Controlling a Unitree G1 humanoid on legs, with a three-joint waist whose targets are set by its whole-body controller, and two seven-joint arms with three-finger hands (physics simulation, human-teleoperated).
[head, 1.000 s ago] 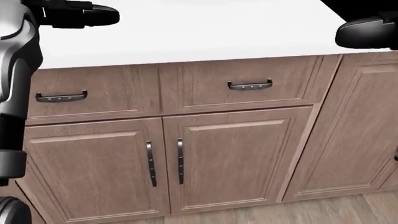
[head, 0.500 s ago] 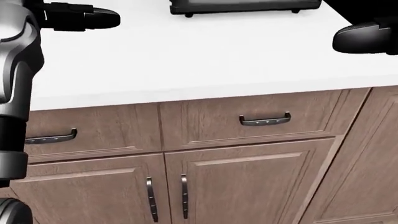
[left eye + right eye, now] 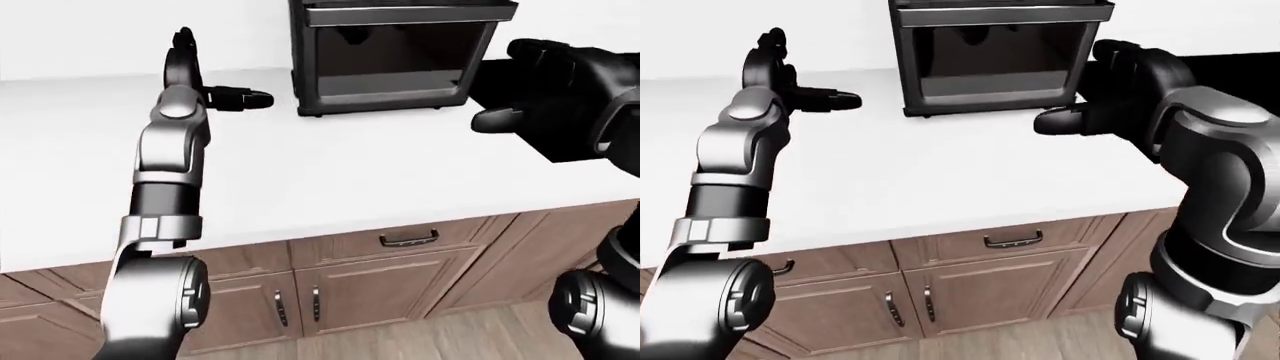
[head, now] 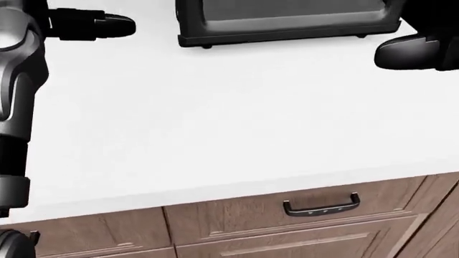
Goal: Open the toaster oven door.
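A dark toaster oven (image 3: 395,56) stands on the white counter (image 4: 215,118) at the top of the views. Its glass door looks shut, with a bar handle (image 3: 410,13) along the top edge. In the head view only the oven's lower part (image 4: 287,21) shows. My left hand (image 3: 215,79) is raised over the counter to the left of the oven, fingers spread, holding nothing. Just right of the oven's lower right corner, my right hand (image 3: 500,82) is open, with its thumb (image 3: 485,118) pointing toward the oven and not touching it.
Under the counter's edge run wooden drawers, one with a dark handle (image 4: 320,206), and below them cabinet doors (image 3: 300,300). A dark surface (image 3: 1240,67) lies on the counter behind my right arm. Wood floor shows at the bottom right.
The camera has tilted up: cabinets and drawers slid down the head view, and the counter and toaster oven came in at the top. Both hands keep nearly the same place.
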